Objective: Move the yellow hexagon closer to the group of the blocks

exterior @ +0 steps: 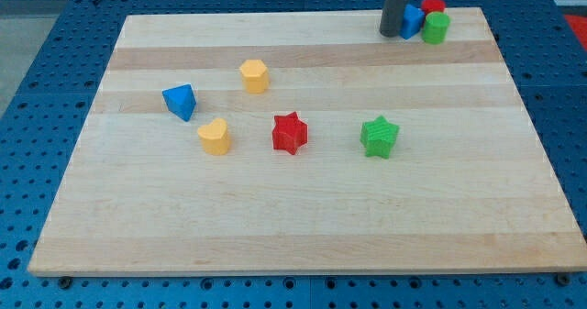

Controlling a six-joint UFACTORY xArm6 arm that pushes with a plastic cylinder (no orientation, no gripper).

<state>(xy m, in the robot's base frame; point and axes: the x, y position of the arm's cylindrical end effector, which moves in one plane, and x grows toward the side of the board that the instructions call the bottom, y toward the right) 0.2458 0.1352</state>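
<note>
The yellow hexagon (pixel 254 75) lies on the wooden board (pixel 303 226), left of centre near the view's top. Below it sit a blue triangle block (pixel 181 101), a yellow heart (pixel 215 137), a red star (pixel 290 133) and a green star (pixel 379 136). My tip (pixel 393 34) rests at the board's top right, far to the right of the yellow hexagon. It stands right beside a blue block (pixel 412 21), apparently touching it. A red block (pixel 433 6) and a green block (pixel 436 28) are bunched with that blue block.
The board lies on a blue perforated table (pixel 37 61). The three bunched blocks sit close to the board's top right corner and top edge.
</note>
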